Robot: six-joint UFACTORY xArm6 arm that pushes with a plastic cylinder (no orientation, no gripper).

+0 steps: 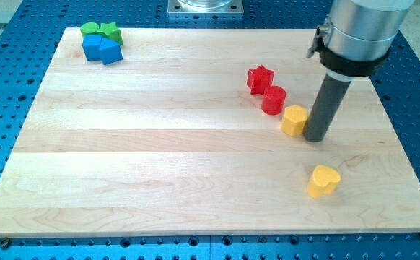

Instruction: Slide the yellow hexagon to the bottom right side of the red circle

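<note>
We count two red, two yellow, two blue, two green blocks (eight); my tip (315,137), holding nothing, touches the yellow hexagon (294,120) beside the red circle (273,100).

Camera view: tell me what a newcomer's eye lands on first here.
The dark rod comes down at the view's right, my tip right against the yellow hexagon, which sits just bottom right of the red circle. A red star lies above them, and a green and blue cluster fills the top left corner.
</note>
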